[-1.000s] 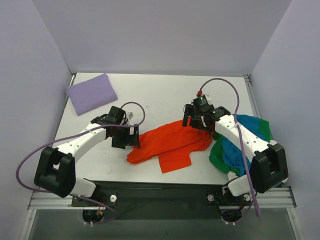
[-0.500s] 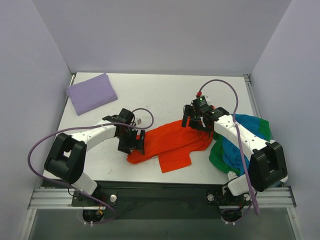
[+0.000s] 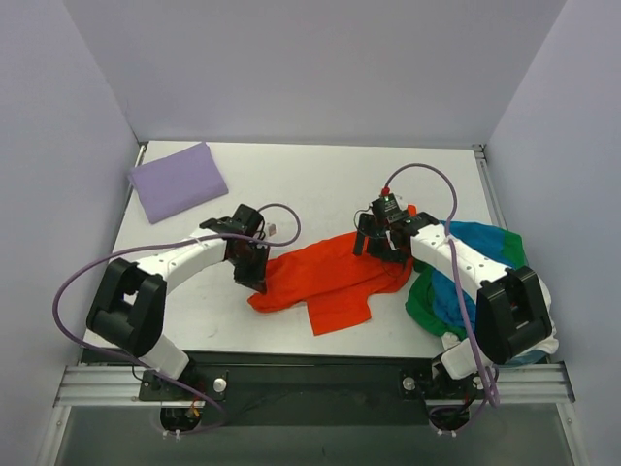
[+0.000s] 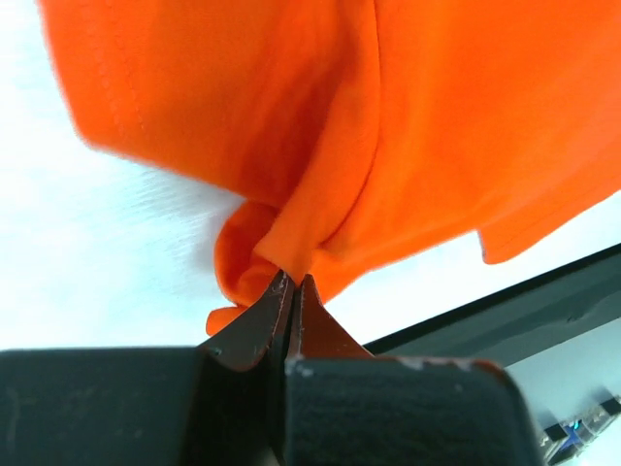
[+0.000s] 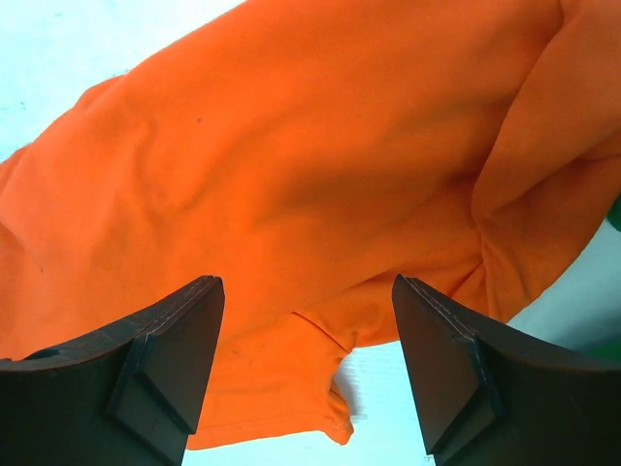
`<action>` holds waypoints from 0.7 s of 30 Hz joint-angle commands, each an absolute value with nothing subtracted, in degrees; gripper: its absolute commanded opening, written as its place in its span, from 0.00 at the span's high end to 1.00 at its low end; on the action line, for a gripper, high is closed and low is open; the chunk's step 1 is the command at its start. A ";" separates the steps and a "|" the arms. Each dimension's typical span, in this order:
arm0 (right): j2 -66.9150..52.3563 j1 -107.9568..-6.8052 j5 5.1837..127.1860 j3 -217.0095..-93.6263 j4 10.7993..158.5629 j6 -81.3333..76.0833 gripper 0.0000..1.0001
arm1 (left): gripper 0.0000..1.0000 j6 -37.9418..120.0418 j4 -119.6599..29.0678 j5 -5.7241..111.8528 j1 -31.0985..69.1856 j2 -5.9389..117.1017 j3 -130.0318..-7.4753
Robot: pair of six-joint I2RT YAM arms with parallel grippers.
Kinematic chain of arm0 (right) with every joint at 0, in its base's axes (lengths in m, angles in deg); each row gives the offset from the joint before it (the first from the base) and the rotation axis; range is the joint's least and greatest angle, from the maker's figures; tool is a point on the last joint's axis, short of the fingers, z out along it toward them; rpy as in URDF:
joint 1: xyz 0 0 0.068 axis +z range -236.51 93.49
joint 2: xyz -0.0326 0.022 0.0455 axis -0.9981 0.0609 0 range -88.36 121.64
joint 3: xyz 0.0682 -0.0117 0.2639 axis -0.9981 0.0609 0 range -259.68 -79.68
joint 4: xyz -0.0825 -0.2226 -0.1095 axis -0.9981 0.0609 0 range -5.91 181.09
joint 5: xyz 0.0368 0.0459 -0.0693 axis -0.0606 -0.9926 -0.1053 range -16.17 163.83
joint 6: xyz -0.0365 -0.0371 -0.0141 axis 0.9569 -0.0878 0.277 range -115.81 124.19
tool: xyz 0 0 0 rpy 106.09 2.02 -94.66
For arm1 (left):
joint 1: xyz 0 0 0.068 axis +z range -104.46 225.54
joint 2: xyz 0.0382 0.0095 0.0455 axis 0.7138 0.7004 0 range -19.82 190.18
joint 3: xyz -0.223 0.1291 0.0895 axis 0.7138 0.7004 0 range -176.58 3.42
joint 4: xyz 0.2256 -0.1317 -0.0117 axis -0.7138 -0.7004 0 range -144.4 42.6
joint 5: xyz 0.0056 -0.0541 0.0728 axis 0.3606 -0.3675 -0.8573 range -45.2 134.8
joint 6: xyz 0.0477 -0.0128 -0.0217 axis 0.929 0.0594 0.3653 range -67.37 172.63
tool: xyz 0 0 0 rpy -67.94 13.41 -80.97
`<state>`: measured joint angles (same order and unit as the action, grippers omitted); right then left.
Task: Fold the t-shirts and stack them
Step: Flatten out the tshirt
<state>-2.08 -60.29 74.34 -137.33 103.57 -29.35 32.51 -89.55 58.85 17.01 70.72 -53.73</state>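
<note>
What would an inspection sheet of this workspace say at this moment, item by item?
Surface: white table, flat, no stains seen.
Job's things: orange t-shirt crumpled at centre; lavender t-shirt folded at far left corner; green t-shirt and blue t-shirt heaped together at right edge.
Clutter: nothing seen.
Grippers: left gripper shut on a fold of the orange t-shirt; right gripper open above the same shirt, holding nothing.
Cables: purple cables loop loosely along each arm; none touches the cloth.
Surroundings: plain walls on three sides; metal frame rail at near edge.
</note>
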 commanded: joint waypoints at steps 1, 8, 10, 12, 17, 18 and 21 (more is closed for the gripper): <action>-2.31 -60.49 75.67 -136.46 104.30 -30.26 0.29 | 1.00 33.64 -95.36 54.92 18.47 65.00 -62.47; -2.14 -60.41 76.46 -135.32 105.71 -30.97 0.30 | 1.00 34.78 -101.54 57.98 26.90 57.26 -74.79; -1.53 -60.40 76.55 -134.88 106.06 -30.88 0.30 | 1.00 35.75 -102.06 59.65 28.40 58.04 -77.08; -0.91 -60.49 76.29 -135.05 106.76 -30.79 0.30 | 1.00 37.85 -101.81 59.57 28.76 60.75 -80.85; -0.29 -60.23 75.32 -136.46 107.64 -30.79 0.31 | 1.00 40.32 -101.10 55.80 28.84 70.42 -92.89; -0.38 -60.05 75.32 -136.64 107.99 -30.79 0.31 | 1.00 40.41 -101.01 53.27 28.84 74.01 -98.39; -1.00 -59.44 74.88 -137.60 108.52 -30.88 0.31 | 1.00 39.89 -100.66 48.08 29.46 81.83 -107.30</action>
